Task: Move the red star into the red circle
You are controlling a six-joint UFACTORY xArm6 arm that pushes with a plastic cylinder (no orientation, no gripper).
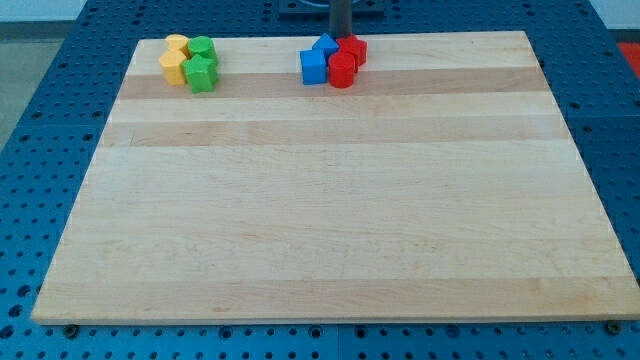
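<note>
Red circle (342, 70) touching red star (353, 48), orientation unclear

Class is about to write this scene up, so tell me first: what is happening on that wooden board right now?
My rod comes down at the view's top, my tip just behind a tight cluster: two blue blocks on its left, the red star and the red circle on its right, apparently touching already. At the view's upper left, two yellow blocks and two green blocks sit bunched on the wooden board.

Straight dark grey rod (340, 18), smooth and unmarked, lower end hidden.
</note>
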